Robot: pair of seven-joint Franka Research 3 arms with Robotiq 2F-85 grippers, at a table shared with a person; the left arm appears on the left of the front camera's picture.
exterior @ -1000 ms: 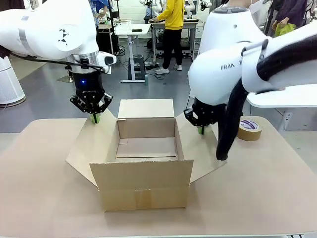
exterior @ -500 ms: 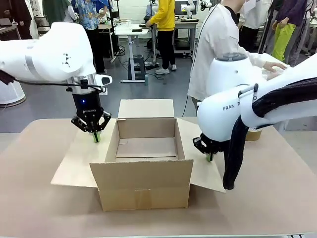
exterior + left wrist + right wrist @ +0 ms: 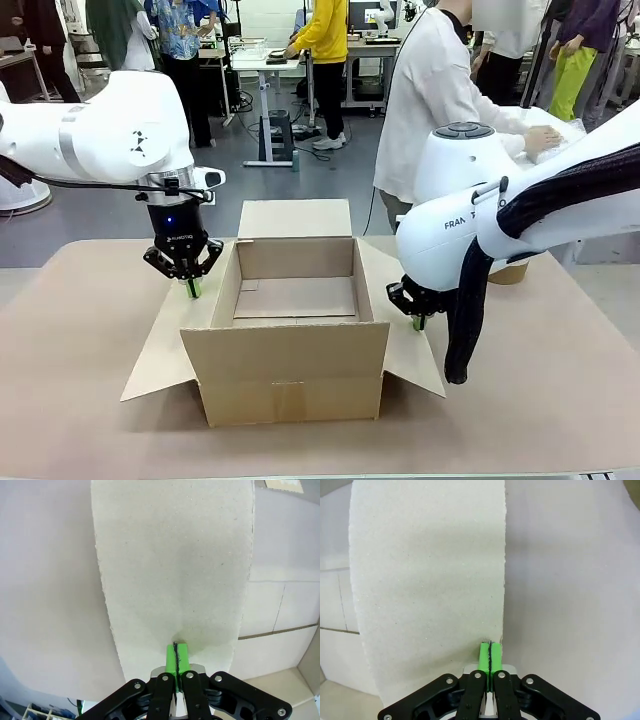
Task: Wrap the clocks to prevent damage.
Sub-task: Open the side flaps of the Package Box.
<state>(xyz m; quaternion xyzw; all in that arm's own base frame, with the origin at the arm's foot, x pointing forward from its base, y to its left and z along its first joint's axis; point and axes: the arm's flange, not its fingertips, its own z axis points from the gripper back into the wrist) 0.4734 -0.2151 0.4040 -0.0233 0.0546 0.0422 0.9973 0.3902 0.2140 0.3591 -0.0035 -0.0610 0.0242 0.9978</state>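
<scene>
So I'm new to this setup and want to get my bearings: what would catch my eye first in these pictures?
An open cardboard box sits in the middle of the table, its side flaps splayed outward. The left gripper and the right gripper, both shut, point their green tips down onto the left flap and the right flap. A person in a white top stands beyond the table's far edge, behind the right arm.
</scene>
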